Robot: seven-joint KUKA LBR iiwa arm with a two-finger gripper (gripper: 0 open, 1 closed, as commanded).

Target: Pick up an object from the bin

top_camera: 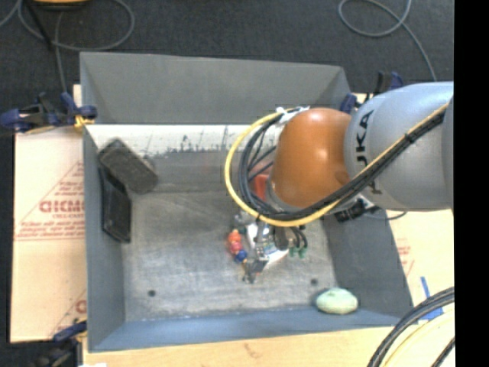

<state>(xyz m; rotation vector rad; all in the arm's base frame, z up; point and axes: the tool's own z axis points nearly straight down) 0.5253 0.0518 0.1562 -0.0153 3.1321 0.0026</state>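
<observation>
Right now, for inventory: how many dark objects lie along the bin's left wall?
2: a grey block in the back-left corner, a black slab just in front; none look hidden.

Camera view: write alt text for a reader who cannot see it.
The arm's gripper hangs low over the middle of a grey bin, beside small red and blue pieces. A dark block lies top left, a pale green lump bottom right.

Hand (251, 269) partly behind orange cover (309, 155)

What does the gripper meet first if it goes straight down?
Likely the bin's bare floor just under the gripper; a small red and blue thing lies close beside it, but depth is unclear.
</observation>
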